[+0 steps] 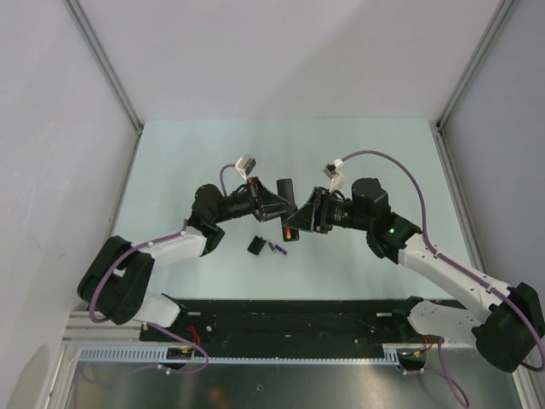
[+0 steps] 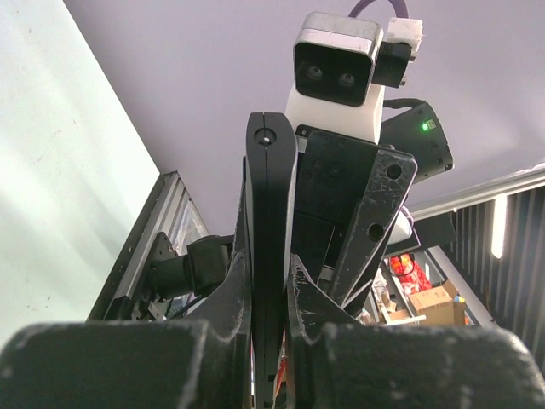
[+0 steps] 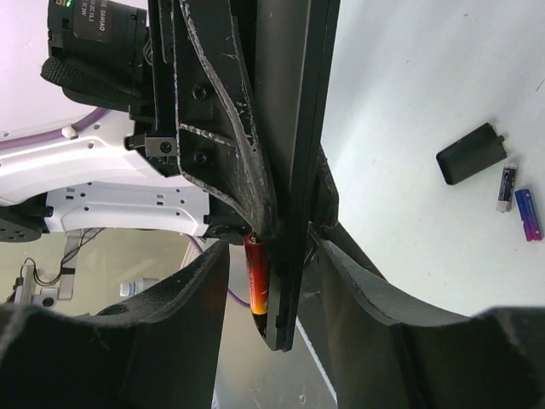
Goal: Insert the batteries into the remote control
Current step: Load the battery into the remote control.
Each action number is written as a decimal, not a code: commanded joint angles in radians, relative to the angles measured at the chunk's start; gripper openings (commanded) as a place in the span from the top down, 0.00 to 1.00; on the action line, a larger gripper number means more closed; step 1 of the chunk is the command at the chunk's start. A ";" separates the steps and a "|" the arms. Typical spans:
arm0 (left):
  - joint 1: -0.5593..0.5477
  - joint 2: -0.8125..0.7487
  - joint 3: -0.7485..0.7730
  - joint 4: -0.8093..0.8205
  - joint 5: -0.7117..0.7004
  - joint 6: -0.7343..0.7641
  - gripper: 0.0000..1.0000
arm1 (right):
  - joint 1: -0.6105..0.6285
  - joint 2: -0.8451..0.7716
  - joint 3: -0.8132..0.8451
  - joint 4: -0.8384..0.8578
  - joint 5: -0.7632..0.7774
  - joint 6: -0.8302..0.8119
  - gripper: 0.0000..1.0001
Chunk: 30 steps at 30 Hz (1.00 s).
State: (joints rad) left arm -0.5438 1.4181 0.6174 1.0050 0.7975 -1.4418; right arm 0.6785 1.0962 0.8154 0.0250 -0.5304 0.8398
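Because the two grippers meet nose to nose above the pale green table (image 1: 358, 153), much of the slim matte black rectangular remote control (image 2: 271, 187) is covered. The left wrist view shows only its narrow edge, and its lower end sinks out of sight between the fingers. The left gripper (image 2: 271, 285) is clenched on the remote control, holding it between its scuffed black fingers (image 3: 226, 111).

In the right wrist view, a tiny red-orange cylindrical battery with a yellow end (image 3: 258, 285) lies lengthwise against the remote control's face. It is just inside the right gripper (image 3: 274, 245), with its upper tip tucked behind a left finger. The battery bay is seen only edge-on, so I cannot tell whether the red-orange battery sits fully in it.

The right gripper's fingers flank the remote control's end and the battery, one close on each side. I cannot tell whether they press or only stand beside.

Out past the right gripper's outer finger, the small black snap-off back panel (image 3: 471, 153) lies on the table. One grey-and-black and one bluish-purple cylindrical battery lie side by side just beyond it, apart from both grippers.
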 commanded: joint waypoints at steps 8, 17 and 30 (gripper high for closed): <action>-0.016 -0.051 0.048 0.044 0.011 -0.015 1.00 | -0.002 0.008 -0.012 0.062 -0.028 0.019 0.61; -0.022 -0.071 0.059 0.044 0.014 -0.015 1.00 | 0.006 0.024 -0.015 0.069 -0.026 0.027 0.71; -0.022 -0.081 0.054 0.044 0.008 -0.011 1.00 | 0.012 0.016 -0.015 0.108 -0.034 0.054 0.44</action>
State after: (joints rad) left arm -0.5568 1.3785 0.6292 1.0012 0.7975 -1.4414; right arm 0.6853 1.1088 0.8043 0.1017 -0.5659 0.8890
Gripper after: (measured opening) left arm 0.137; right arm 0.495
